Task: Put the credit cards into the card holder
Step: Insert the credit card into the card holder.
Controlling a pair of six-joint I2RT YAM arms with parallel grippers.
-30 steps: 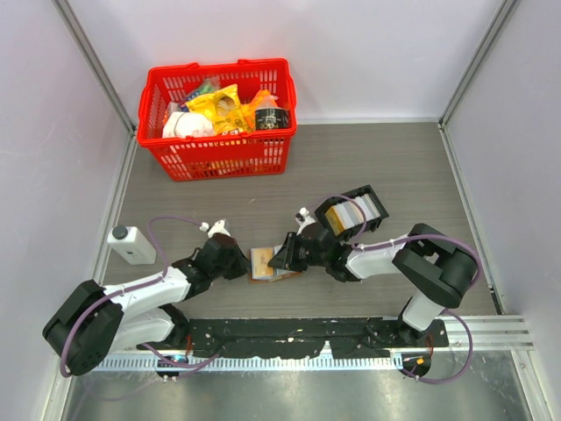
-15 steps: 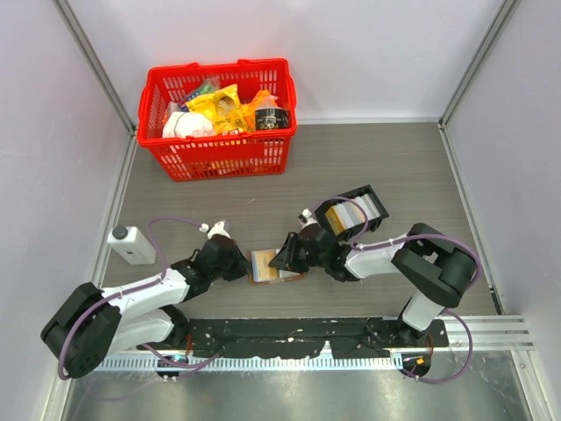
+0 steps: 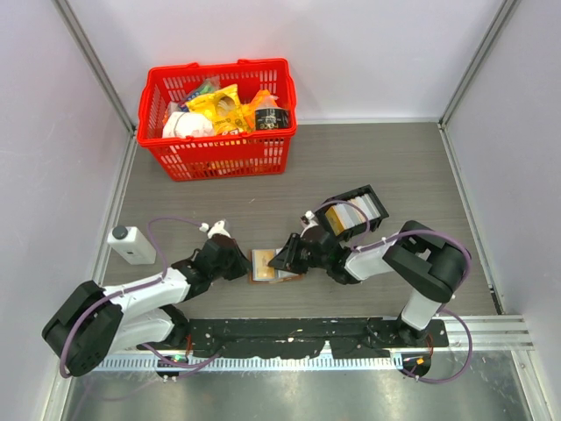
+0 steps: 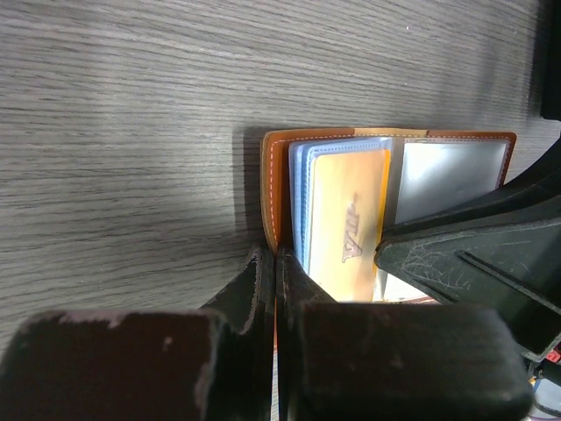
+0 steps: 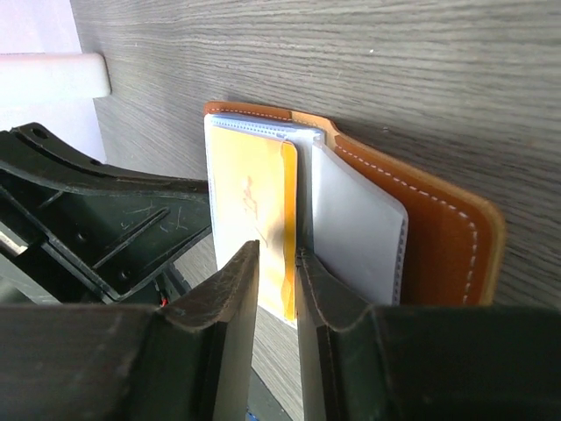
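Observation:
The brown leather card holder point(image 3: 266, 264) lies open on the table between both grippers. My left gripper point(image 4: 276, 259) is shut on its near left leather edge point(image 4: 279, 175). A yellow-orange credit card point(image 4: 346, 219) sits in a clear sleeve on the holder's left half, with a grey sleeve point(image 4: 447, 180) beside it. My right gripper point(image 5: 279, 250) stands over the holder's other side, jaws a little apart, straddling the long edge of the yellow card point(image 5: 250, 206) without pinching it. More credit cards stand in the black box tray point(image 3: 352, 213).
A red basket point(image 3: 219, 118) of groceries stands at the back left. A small white device point(image 3: 131, 244) lies near the left wall. The black box tray sits just behind my right arm. The right gripper's body point(image 4: 478, 259) crowds the left wrist view.
The right gripper's jaws widened, then narrowed a little, and it shifted slightly over the holder. The left gripper and the holder have stayed in place.

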